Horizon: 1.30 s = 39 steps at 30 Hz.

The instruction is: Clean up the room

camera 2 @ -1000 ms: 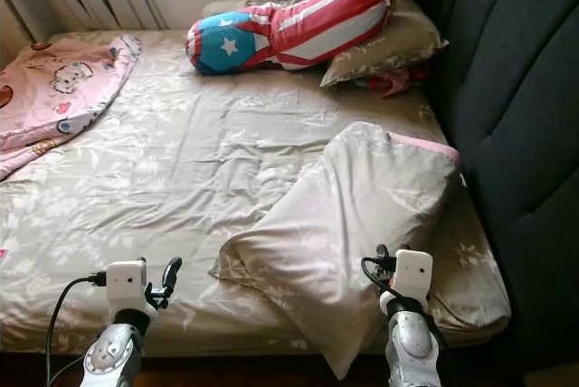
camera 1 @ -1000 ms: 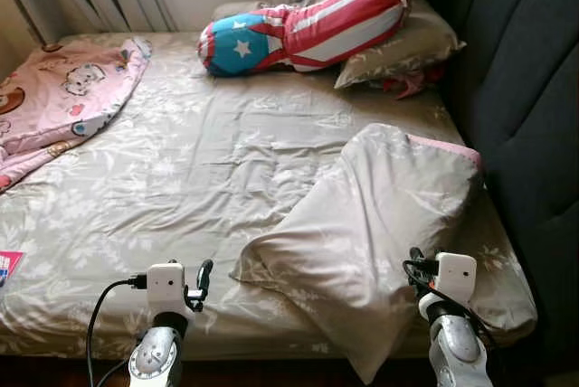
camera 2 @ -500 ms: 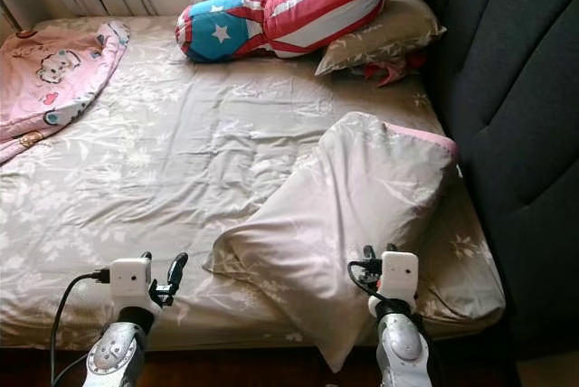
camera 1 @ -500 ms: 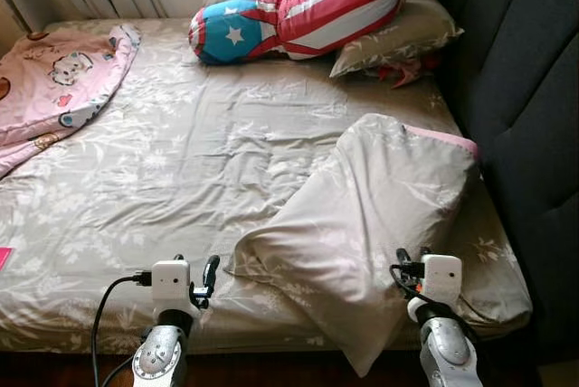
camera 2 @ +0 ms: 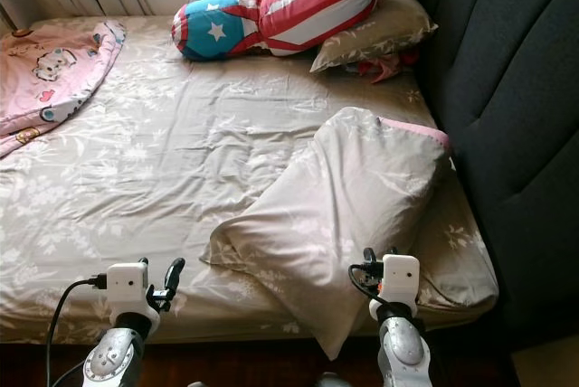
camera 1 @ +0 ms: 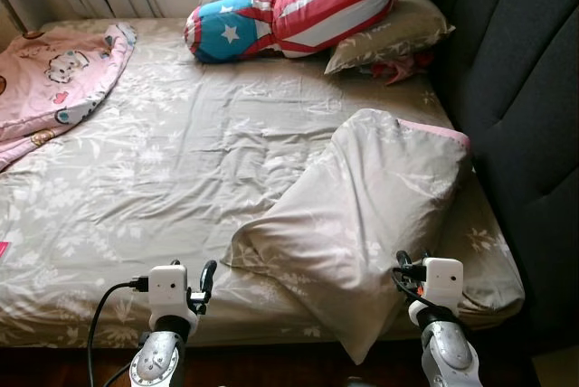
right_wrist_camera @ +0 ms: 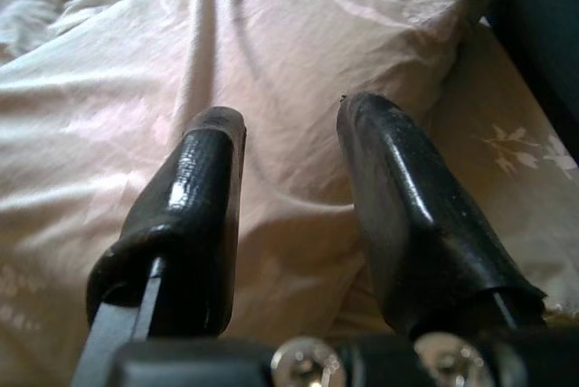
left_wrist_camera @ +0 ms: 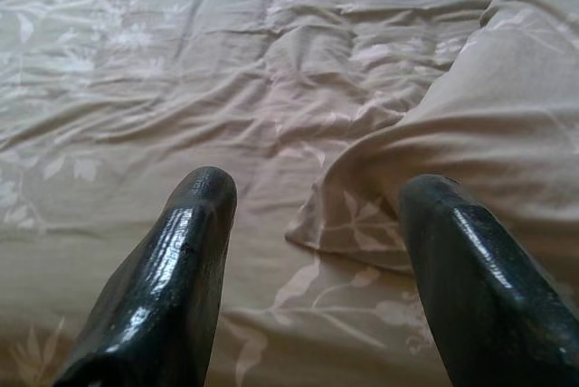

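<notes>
Count on the bed (camera 1: 181, 188): at least three grey floral pillows, one bolster, one pink blanket. The near pillow (camera 1: 362, 215) lies on the sheet at the right side, just beside the dark padded headboard (camera 1: 525, 89), with its lower corner hanging past the mattress edge. Its case is soft, creased cotton with a pale leaf print, and a pink edge shows at its upper end. The second pillow (camera 1: 389, 30) sits at the far right corner against the headboard. The bolster (camera 1: 289, 9), long and rounded, striped red and white with a blue end bearing white stars, rests partly on that pillow. The pink blanket (camera 1: 50, 75), printed with cartoon figures, is bunched at the far left side. The sheet is wrinkled, most heavily at the middle.

My left end effector (left_wrist_camera: 312, 224) is raised low at the bed's near edge. Its two glossy black fingers (left_wrist_camera: 172, 269) are spread wide and grasp nothing, pointing toward the sheet and the near pillow's left corner.

My right end effector (right_wrist_camera: 289, 179) is raised at the near right, aimed at the near pillow. Its fingers (right_wrist_camera: 398, 215) stand apart and released, with the pillow's fabric seen between them. I cannot tell whether they touch it.
</notes>
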{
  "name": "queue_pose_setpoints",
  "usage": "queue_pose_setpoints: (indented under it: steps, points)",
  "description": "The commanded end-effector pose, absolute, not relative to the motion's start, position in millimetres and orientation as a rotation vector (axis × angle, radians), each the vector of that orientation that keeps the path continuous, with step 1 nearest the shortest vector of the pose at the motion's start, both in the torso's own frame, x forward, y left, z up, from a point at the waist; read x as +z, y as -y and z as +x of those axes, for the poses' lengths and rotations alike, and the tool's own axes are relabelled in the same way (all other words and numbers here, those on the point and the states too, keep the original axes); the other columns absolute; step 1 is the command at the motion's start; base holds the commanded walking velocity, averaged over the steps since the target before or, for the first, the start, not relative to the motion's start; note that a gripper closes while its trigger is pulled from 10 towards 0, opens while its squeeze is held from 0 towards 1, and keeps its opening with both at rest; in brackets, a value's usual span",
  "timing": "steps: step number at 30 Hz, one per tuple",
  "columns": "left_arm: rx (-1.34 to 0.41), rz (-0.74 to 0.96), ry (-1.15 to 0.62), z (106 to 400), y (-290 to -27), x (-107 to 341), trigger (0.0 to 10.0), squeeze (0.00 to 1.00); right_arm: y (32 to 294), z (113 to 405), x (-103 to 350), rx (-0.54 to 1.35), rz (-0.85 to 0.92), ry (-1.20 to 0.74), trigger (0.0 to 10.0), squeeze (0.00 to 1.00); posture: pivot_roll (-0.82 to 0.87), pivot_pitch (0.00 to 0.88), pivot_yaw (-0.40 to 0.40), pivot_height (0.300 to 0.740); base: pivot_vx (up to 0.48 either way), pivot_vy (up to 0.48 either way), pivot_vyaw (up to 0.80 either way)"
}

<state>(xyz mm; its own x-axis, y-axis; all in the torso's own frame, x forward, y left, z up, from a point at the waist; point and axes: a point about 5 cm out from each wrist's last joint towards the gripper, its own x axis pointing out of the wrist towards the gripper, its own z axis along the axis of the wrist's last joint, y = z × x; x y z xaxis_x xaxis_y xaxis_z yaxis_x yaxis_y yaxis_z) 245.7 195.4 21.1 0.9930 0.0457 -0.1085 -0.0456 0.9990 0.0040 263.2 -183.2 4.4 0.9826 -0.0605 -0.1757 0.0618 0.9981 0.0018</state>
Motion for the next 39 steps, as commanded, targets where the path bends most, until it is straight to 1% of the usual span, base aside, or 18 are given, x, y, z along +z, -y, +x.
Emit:
queue_pose_setpoints:
  steps: [1,5,8,35,39]
  points:
    - [0.061,-0.015,-0.110,244.2,-198.1,22.2,10.0,0.00,181.3,262.0,2.3,-0.052,0.013,-0.193,10.0,0.00,-0.13,0.181,0.005,0.682,0.000,0.000,0.00]
    - [0.063,-0.017,-0.115,244.1,-197.8,22.1,10.0,0.00,180.2,261.2,-0.8,-0.050,0.014,-0.224,10.0,0.00,-0.13,0.190,0.003,0.682,0.000,0.000,0.00]
    - [0.064,-0.019,-0.122,243.6,-197.2,21.8,10.0,0.00,179.5,259.9,-1.0,-0.046,0.013,-0.220,10.0,0.00,-0.14,0.196,0.002,0.658,0.000,0.000,0.00]
    - [0.038,-0.027,-0.146,244.1,-191.9,21.8,10.0,0.00,174.9,262.0,0.1,-0.012,0.023,-0.218,10.0,0.00,-0.13,0.217,0.001,0.658,0.000,0.000,0.00]
    - [0.035,-0.026,-0.144,245.1,-191.8,22.5,10.0,0.00,173.5,262.5,0.2,-0.005,0.029,-0.216,10.0,0.00,-0.13,0.217,0.002,0.658,0.263,0.000,0.00]
